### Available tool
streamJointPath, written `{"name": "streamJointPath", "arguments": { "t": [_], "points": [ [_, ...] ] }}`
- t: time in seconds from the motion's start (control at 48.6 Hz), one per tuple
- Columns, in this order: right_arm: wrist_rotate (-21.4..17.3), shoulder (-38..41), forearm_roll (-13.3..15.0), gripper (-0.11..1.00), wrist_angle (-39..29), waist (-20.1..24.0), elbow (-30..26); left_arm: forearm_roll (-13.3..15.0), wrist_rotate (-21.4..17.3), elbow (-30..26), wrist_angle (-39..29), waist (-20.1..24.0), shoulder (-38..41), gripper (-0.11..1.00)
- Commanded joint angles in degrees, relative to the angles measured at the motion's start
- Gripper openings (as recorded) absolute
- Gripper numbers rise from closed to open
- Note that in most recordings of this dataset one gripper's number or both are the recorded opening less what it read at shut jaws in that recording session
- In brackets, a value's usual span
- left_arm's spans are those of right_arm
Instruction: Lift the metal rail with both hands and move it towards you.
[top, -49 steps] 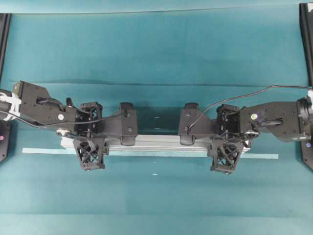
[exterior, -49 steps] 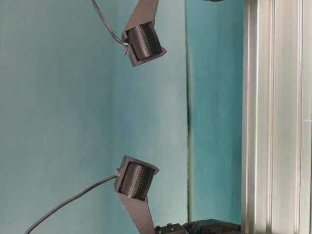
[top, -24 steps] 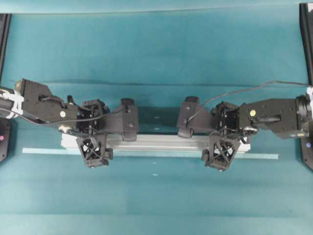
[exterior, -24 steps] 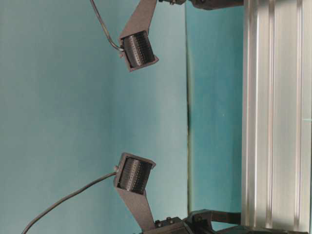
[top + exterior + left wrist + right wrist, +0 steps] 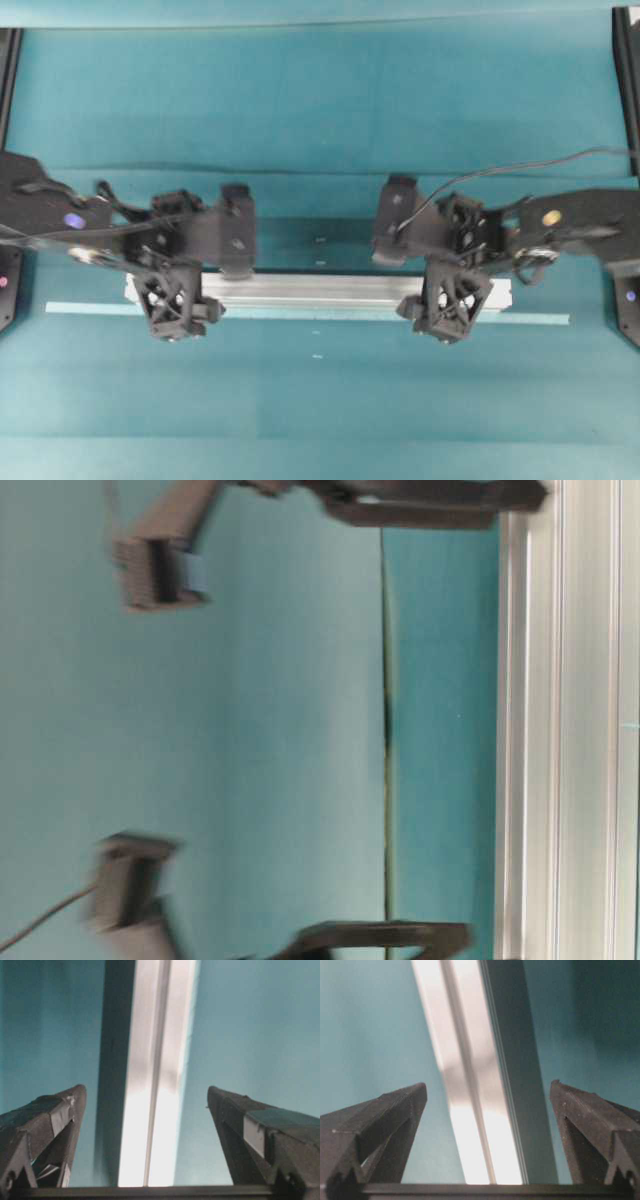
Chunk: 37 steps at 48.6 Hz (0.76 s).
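1. The rail (image 5: 315, 293) lies flat on the bench (image 5: 320, 110), running left to right across the middle of the overhead view, just above a thin pale tape strip (image 5: 540, 319) that runs parallel to it.
2. The left gripper (image 5: 178, 300) sits over the rail's left end, jaws spread wide. In the left wrist view the rail (image 5: 155, 1085) runs up the centre between the two fingers (image 5: 50, 1120), with clear gaps on both sides.
3. The right gripper (image 5: 447, 300) sits over the right end, also spread wide. Its wrist view shows the rail (image 5: 470, 1085) between the fingers (image 5: 385, 1120), touching neither.
4. Neither gripper holds anything; the rail rests on the bench.
5. Handling, as a judgement: grooved aluminium, so stiff, fairly light for its length, and smooth enough to slip under a loose pinch.
6. It will not sag, but uneven lifting would tilt it or twist it in the jaws.
7. Best hold: across its width near each end, both sides at matching spots, jaws square to the flat side faces.
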<state>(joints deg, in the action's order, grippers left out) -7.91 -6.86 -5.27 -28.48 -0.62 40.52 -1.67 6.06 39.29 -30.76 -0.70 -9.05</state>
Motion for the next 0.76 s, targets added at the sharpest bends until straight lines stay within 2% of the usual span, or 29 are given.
{"name": "streamJointPath", "arguments": {
  "t": [0.0, 0.247, 0.474, 0.741],
  "points": [
    [0.2, -2.7, 0.2, 0.99, 0.4, 0.1, -0.5, -0.1, -0.8, 0.0, 0.2, -0.8, -4.8, 0.94],
    [0.5, -12.5, 2.1, 0.99, 0.4, 0.1, 0.4, -0.1, -3.6, 0.9, 0.4, -1.9, -15.2, 0.94],
    [0.4, -22.1, 2.8, 0.99, 1.1, 0.2, 4.2, -0.1, -5.7, 3.1, 0.4, -2.3, -23.9, 0.94],
    [0.2, -34.0, 2.8, 0.99, 4.7, 0.5, 9.7, -0.1, -4.9, 6.8, 5.1, -2.9, -32.8, 0.94]
  ]
}}
